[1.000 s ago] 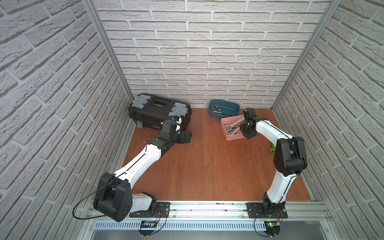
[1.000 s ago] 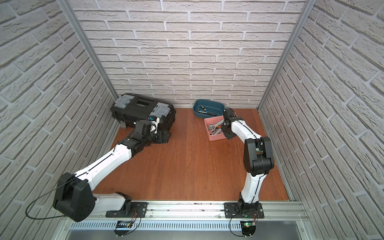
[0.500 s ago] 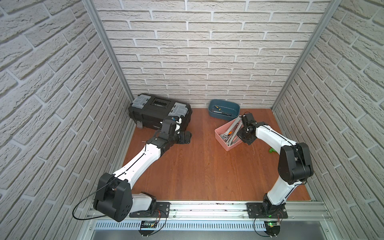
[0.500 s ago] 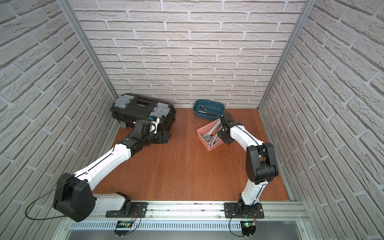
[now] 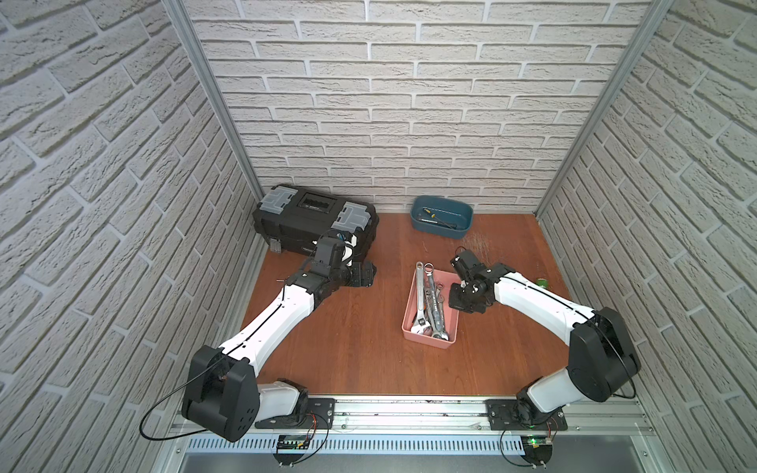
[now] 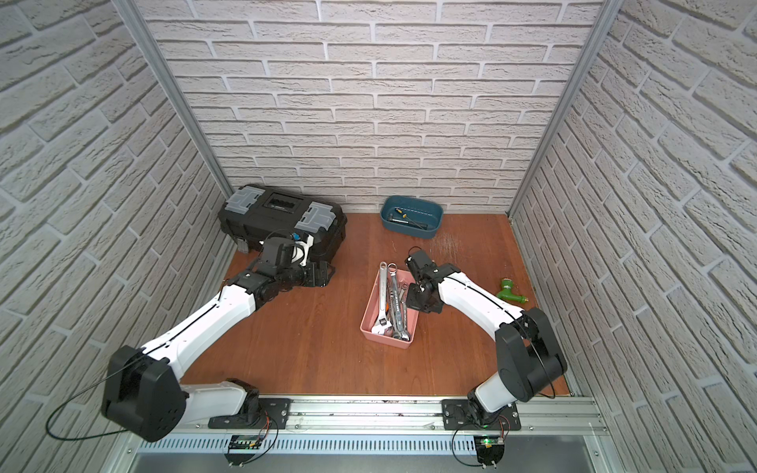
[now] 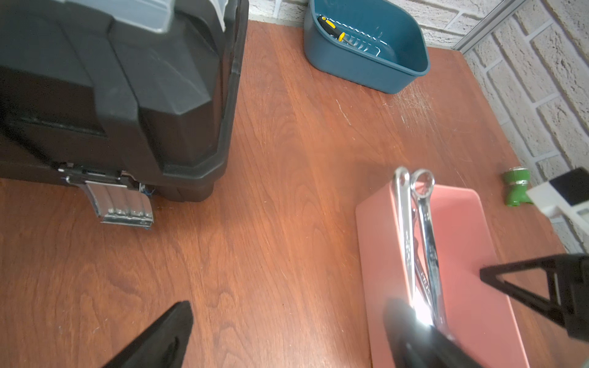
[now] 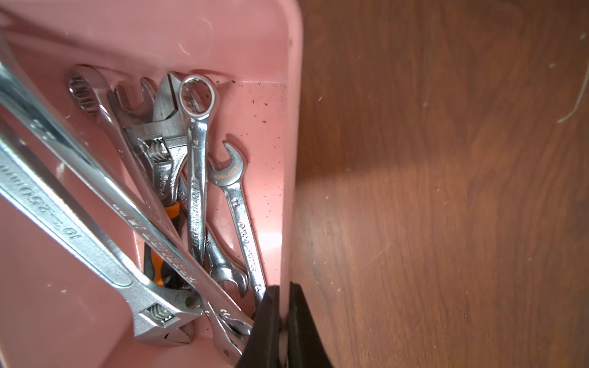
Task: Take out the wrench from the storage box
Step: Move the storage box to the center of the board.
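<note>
Right gripper (image 8: 283, 318) jaws clamp the storage box (image 8: 291, 159) wall; left gripper (image 5: 366, 278) jaws released. I would steady it while left lifts a wrench (image 8: 197, 178).

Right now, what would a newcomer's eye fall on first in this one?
The pink tray, right of centre on the table, is heaped with shiny wrenches, and the right end effector is shut on its side wall. Next comes the big black toolbox at the back left, with the open left end effector just in front of it.
</note>
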Tool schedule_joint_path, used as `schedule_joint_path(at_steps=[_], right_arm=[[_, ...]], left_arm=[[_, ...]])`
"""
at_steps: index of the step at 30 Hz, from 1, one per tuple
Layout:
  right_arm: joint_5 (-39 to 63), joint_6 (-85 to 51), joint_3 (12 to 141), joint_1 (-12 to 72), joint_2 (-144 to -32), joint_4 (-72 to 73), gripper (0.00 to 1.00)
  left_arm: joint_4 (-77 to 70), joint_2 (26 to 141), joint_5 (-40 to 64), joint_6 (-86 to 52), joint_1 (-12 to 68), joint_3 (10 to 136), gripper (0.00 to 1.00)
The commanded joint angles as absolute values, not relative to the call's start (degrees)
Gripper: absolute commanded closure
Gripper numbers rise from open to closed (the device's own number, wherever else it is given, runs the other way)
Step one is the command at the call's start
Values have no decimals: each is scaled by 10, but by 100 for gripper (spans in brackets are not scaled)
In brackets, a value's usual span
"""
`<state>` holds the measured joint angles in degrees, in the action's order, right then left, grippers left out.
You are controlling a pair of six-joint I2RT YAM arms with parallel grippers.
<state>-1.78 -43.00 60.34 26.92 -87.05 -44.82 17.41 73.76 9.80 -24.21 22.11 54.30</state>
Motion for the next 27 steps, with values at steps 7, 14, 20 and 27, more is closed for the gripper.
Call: schedule_joint_path(at_steps=[7, 14, 20, 27], right_arm=[[11, -421, 598, 365, -847, -458, 96], [3, -425, 630, 374, -860, -463, 76], [-35, -368, 673, 374, -854, -536, 58], [-73, -304, 746, 454, -850, -594, 55]], left_arm=[[184, 704, 121, -259, 211, 501, 2], [192, 692, 128, -267, 205, 493, 2], [203, 682, 138, -266, 187, 491, 2], [212, 661, 159, -265, 163, 483, 2]])
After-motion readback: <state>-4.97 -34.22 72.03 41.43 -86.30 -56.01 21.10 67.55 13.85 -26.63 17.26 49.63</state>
